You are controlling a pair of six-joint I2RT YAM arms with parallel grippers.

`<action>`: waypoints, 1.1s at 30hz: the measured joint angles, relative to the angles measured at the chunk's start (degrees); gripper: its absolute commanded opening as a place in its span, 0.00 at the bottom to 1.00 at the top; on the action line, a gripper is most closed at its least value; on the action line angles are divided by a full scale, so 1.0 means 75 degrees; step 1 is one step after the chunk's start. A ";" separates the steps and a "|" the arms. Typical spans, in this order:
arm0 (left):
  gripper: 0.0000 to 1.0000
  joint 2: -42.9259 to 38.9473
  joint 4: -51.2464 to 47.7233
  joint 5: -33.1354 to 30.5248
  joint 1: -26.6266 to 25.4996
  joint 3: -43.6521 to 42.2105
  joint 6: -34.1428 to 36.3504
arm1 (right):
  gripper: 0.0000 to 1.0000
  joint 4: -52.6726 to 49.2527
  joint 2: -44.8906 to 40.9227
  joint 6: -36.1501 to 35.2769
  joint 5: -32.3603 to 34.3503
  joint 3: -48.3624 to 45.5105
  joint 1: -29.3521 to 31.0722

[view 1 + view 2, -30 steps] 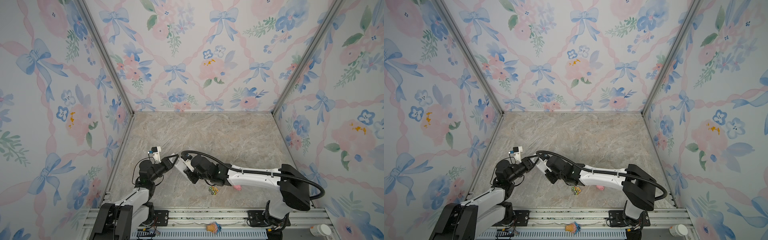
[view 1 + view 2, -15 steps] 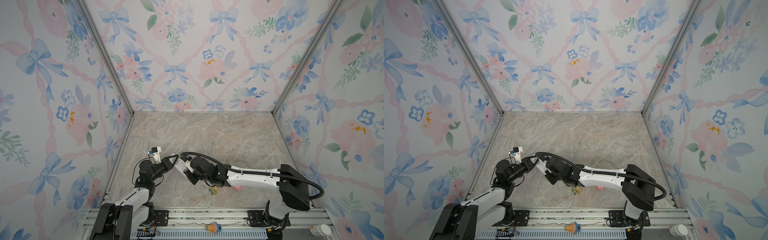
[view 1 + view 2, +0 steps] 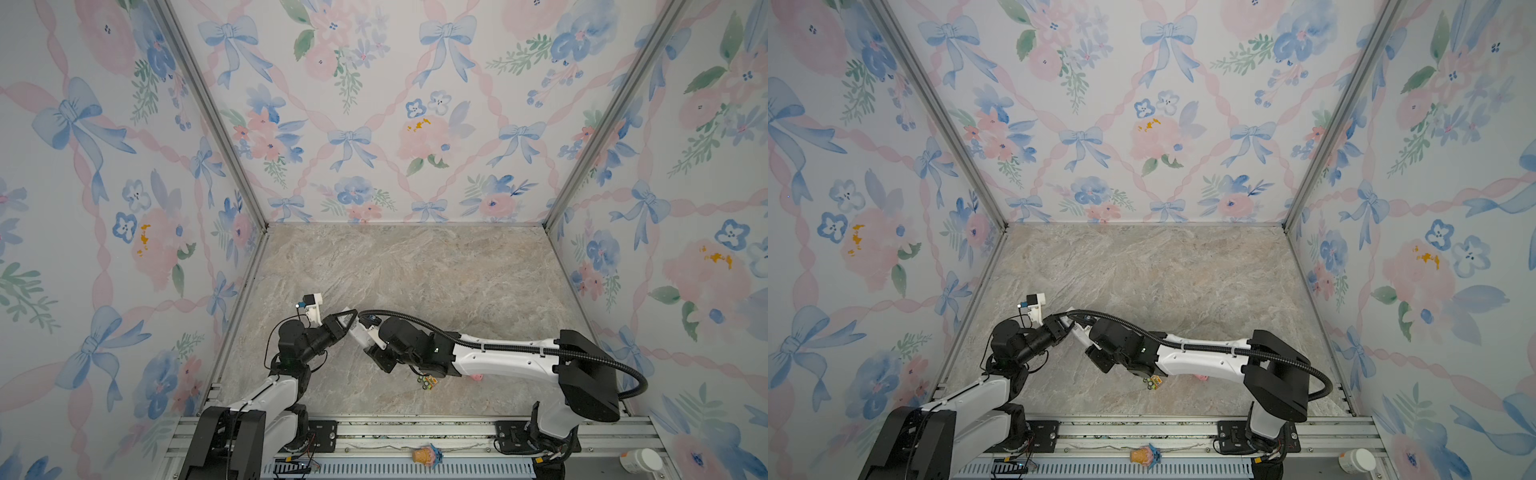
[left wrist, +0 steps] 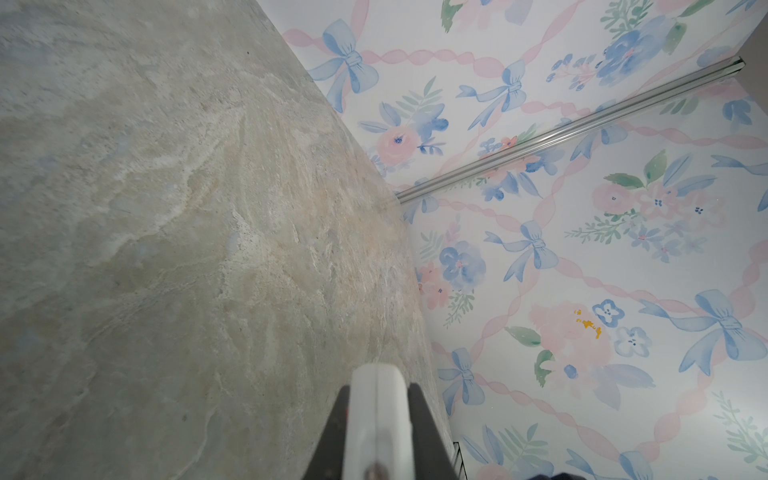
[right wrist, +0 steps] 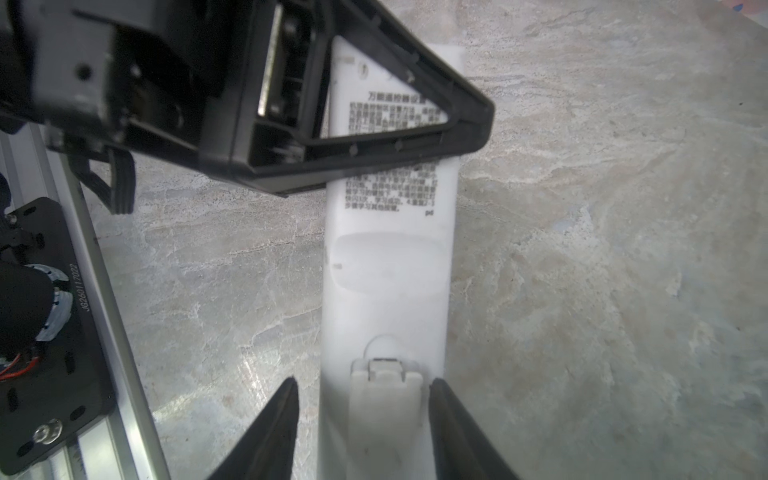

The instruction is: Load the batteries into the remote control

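Remote control (image 5: 386, 249): white, printed back showing; one end clamped tight in the left pincer (image 4: 377, 415), battery-door end between the right pincer's jaws.
Right pincer (image 5: 363, 382): jaws parted astride it, holding nothing.
Worktop (image 3: 415, 270): grey-beige marble pattern, below both pincers.
Walls (image 3: 374, 124): floral paper with blue bows, beyond the pincers.

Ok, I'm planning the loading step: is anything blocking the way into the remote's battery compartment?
Yes. The battery cover appears closed over the compartment on the back of the remote control. The right gripper straddles that end with its jaws open, while the left gripper clamps the other end.
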 measured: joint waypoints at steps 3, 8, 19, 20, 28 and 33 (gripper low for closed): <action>0.00 0.0000 0.0000 0.0000 0.0000 0.0000 0.0000 | 0.56 -0.0082 -0.0020 -0.0009 0.0070 0.0003 0.0020; 0.00 0.0000 0.0000 0.0000 0.0000 0.0000 0.0000 | 0.56 -0.0259 -0.0242 -0.0038 0.0224 0.0015 0.0020; 0.00 0.0000 0.0000 0.0000 0.0000 0.0000 0.0000 | 0.55 -0.0361 -0.0554 -0.0032 0.0332 0.0125 -0.0119; 0.00 0.0000 0.0000 0.0000 0.0000 0.0000 0.0000 | 0.55 -0.0370 -0.0554 -0.0020 0.0329 0.0125 -0.0152; 0.00 -0.0035 0.0000 0.0000 0.0000 0.0000 0.0000 | 0.54 -0.0373 -0.0370 0.0087 0.0251 0.0125 -0.0399; 0.00 -0.0035 -0.0023 -0.0047 0.0003 0.0000 0.0055 | 0.54 -0.0332 0.0052 0.0152 0.0149 0.0128 -0.0408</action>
